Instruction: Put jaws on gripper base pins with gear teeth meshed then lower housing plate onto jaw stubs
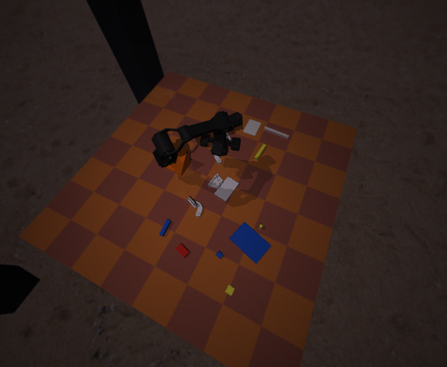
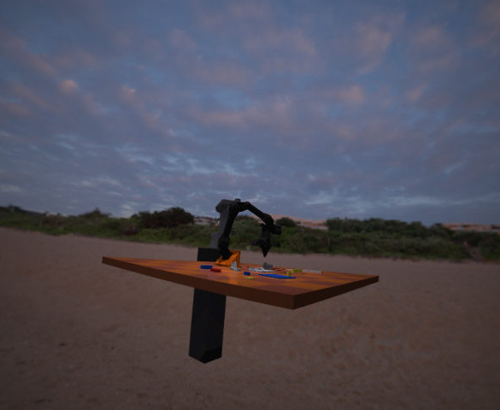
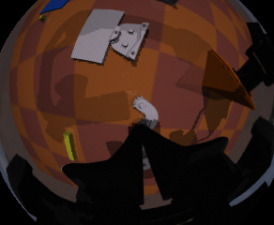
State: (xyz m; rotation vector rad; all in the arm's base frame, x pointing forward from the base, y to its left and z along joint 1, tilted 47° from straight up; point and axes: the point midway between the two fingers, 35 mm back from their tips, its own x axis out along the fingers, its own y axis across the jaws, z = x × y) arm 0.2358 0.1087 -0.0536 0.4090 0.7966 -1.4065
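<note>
1. The black gripper (image 1: 219, 151) (image 2: 265, 255) (image 3: 140, 127) hangs above the checkered table (image 1: 156, 292) (image 2: 241, 286) (image 3: 175, 77), its fingertips together, gripping nothing.
2. A pale curved jaw (image 1: 217, 159) (image 3: 148, 110) lies below it; a second curved jaw (image 1: 199, 209) lies farther left and nearer.
3. The gripper base (image 1: 215, 180) (image 3: 133, 41) lies mid-table, its pins bare, just left of a pale ribbed plate (image 1: 226, 188) (image 3: 98, 36).
4. Which piece is the housing plate cannot be told.

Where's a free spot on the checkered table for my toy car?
There's bare room between the red block and the yellow square. It's crowded around the gripper base, beside the ribbed white plate.
</note>
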